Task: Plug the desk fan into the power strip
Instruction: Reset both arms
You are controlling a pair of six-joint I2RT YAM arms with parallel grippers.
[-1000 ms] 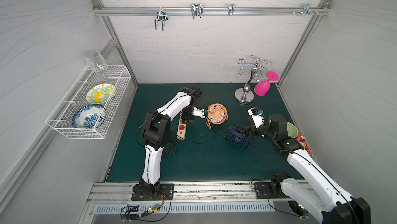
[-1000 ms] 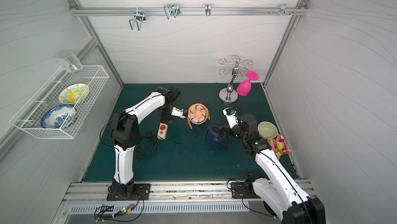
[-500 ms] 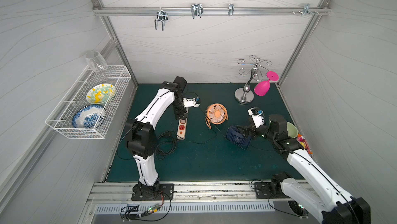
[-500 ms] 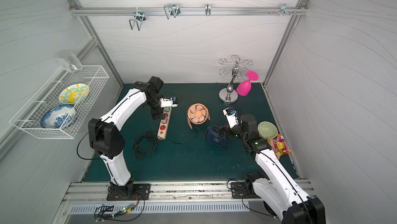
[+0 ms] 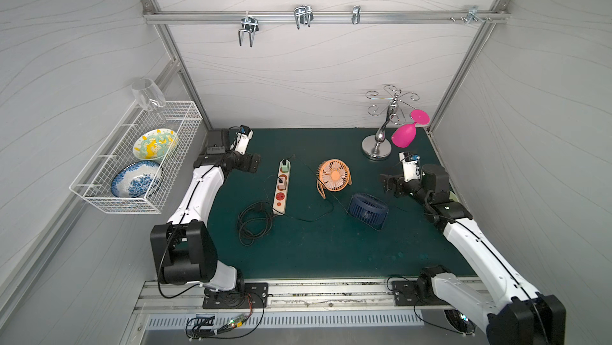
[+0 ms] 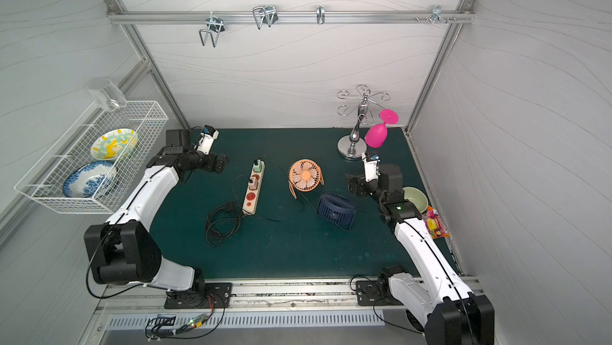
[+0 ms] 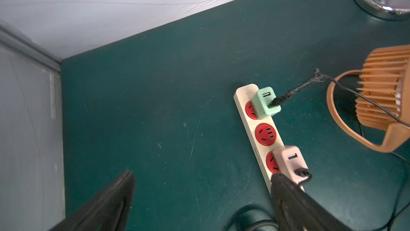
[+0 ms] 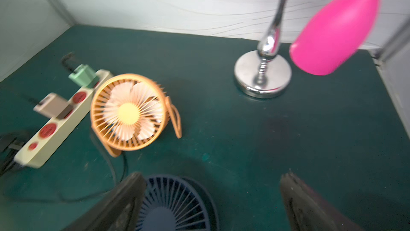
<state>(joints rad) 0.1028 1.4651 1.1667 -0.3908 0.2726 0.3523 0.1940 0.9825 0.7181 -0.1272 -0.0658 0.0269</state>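
Observation:
The cream power strip (image 5: 282,187) with round red sockets lies left of centre in both top views. A green adapter (image 7: 265,101) sits in its far socket and a pink adapter (image 7: 288,162) two sockets nearer, each with a black lead plugged in. The green one's lead runs toward the orange desk fan (image 5: 333,175), which stands just right of the strip. A navy desk fan (image 5: 367,210) lies nearer the front. My left gripper (image 5: 253,162) hangs open at the back left, apart from the strip. Beside the navy fan, my right gripper (image 5: 385,184) is open and empty.
The strip's black cord (image 5: 253,224) is coiled on the mat in front of it. A chrome glass stand (image 5: 377,148) with a pink glass (image 5: 404,134) stands back right. A wire basket (image 5: 139,161) with bowls hangs on the left wall. A green bowl (image 6: 415,199) sits far right.
My left arm has drawn back from the power strip and orange fan toward the back left corner, and its jaws have opened wide. The right arm has drawn back a little from the navy fan.

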